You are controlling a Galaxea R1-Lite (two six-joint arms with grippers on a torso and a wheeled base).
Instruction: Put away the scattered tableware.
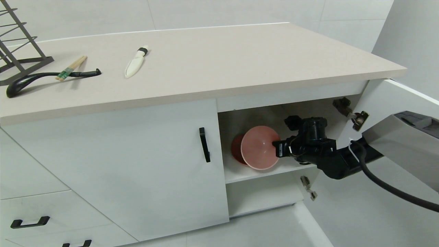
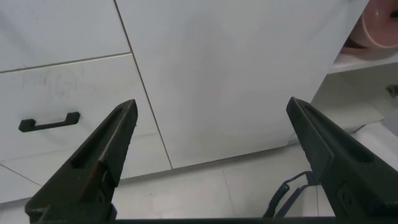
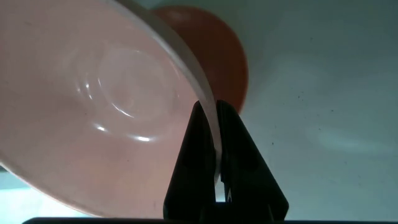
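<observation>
Cabinet shelf (image 1: 236, 174): R jaws pinch pink bowl (image 1: 258, 148) rim, L jaws wide open, empty.

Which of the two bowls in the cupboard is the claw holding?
The lighter pink bowl in front: the right claw pinches its rim. The darker red bowl sits behind it, not in the claw.

Counter (image 1: 240, 58): rack (image 1: 20, 51) at far left; ladle (image 1: 37, 76) before it, chopsticks (image 1: 71, 68) crossing its handle; knife (image 1: 136, 62) to their right.
Cabinet (image 1: 137, 164): under the counter; bowl (image 1: 259, 147) on edge on the upper shelf (image 1: 247, 173), second bowl (image 1: 236, 148) behind it.
Right gripper (image 1: 277, 148): clamped on the bowl's right rim.
</observation>
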